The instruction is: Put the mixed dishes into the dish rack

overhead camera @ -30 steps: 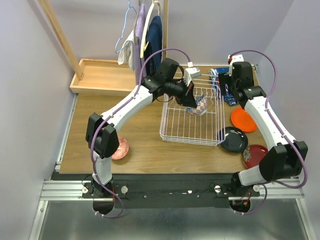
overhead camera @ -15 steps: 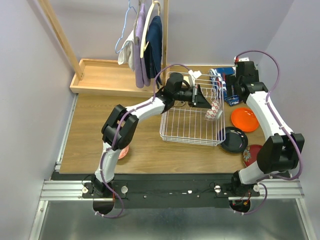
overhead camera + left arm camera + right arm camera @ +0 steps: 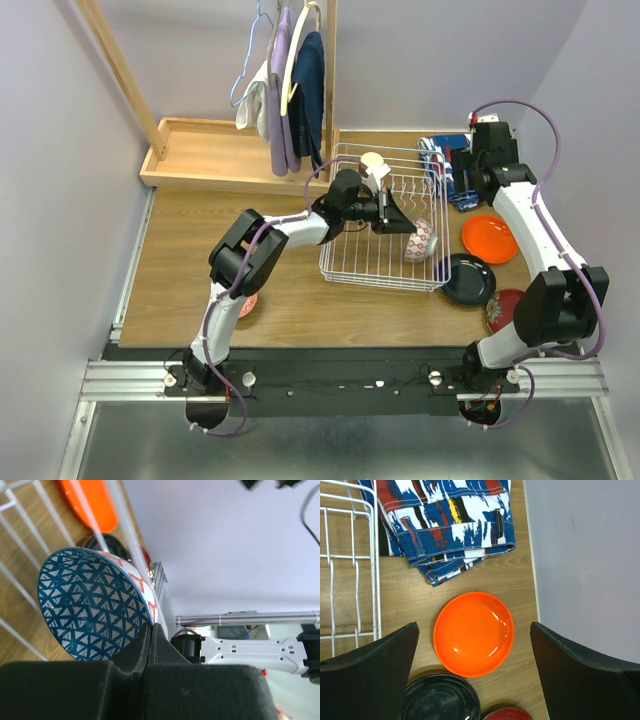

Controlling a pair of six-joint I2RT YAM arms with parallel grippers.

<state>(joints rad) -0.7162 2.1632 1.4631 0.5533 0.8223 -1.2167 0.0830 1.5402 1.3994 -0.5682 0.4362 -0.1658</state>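
Presently, the left hand [image 3: 151, 630] is pinching the rim of the patterned bowl [image 3: 92, 605], blue inside and red-and-white outside. The bowl stands tilted on edge just ahead of the fingers, inside the dish rack [image 3: 345, 268] near its right wall. The right hand [image 3: 473, 630] is spread wide above the orange plate [image 3: 488, 239], which lies on the counter [image 3: 280, 290] beside the rack.
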